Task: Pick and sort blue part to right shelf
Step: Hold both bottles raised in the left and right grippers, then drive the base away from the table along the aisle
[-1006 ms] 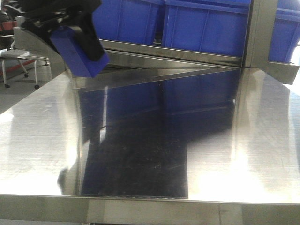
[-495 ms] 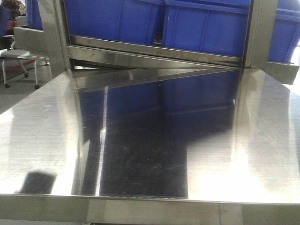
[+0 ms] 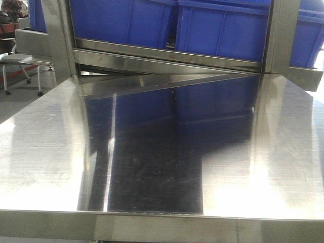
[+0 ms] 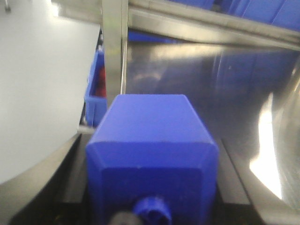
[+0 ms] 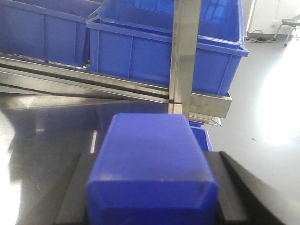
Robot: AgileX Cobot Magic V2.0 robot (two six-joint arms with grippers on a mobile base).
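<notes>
Your left gripper point(image 4: 152, 157) is clamped tight on a blue part point(image 4: 150, 122), with the nub pointing back at the camera. Just past it and a bit to the left there's a steel post of the shelf point(image 4: 115, 47), and the shiny table point(image 4: 211, 93) spreads off ahead and to the right. The right gripper point(image 5: 152, 180) is the same deal, closed around a second blue part point(image 5: 152, 140), and straight ahead of that one the big blue bins point(image 5: 140, 56) sit on sloped rails, with bare floor point(image 5: 272, 117) off to the right.
</notes>
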